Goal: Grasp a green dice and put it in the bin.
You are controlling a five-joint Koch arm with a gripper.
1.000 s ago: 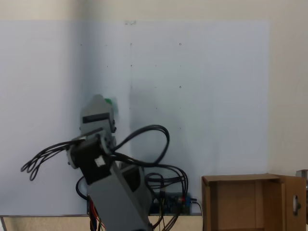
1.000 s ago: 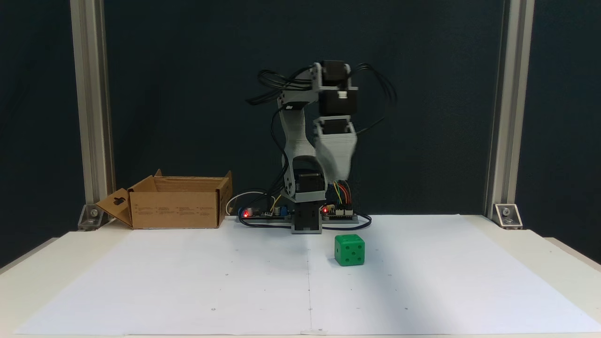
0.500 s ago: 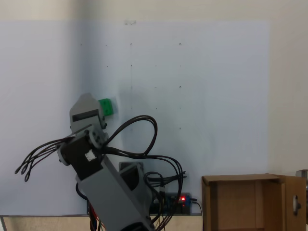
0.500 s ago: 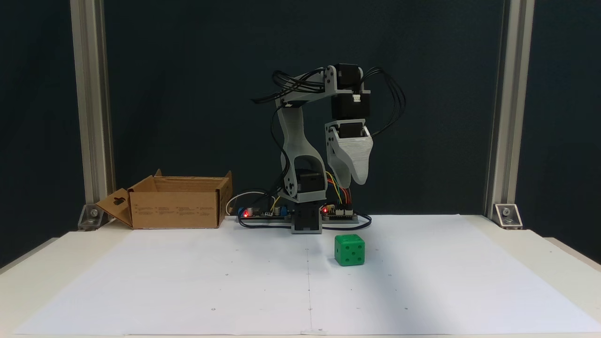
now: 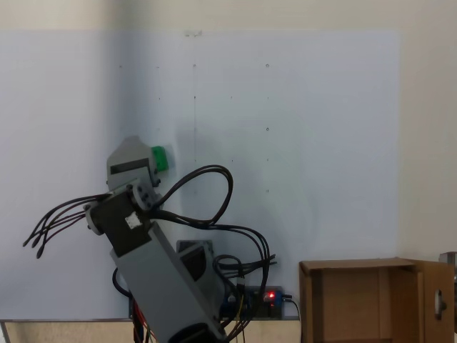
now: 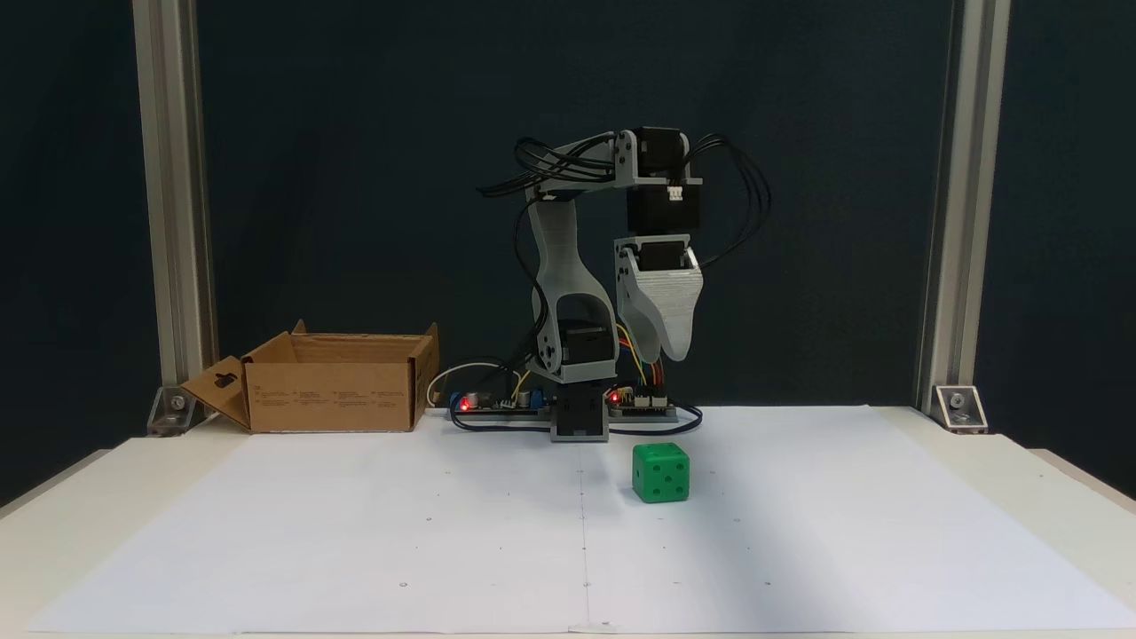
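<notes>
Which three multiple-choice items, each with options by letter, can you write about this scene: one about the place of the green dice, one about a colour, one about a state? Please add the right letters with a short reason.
1. Where is the green dice?
A. inside the bin
B. on the white paper
C. between the fingers

2. What colour is the bin?
A. brown
B. blue
C. white

3. What is the state of the bin?
A. closed with tape
B. lying upside down
C. open at the top, a side flap folded outward

Answers:
1 B: in both fixed views the dice rests on the white paper, apart from the gripper that hangs above it.
2 A: the bin is plain brown cardboard.
3 C: a fixed view from above looks into the bin beside its outward-folded flap.
</notes>
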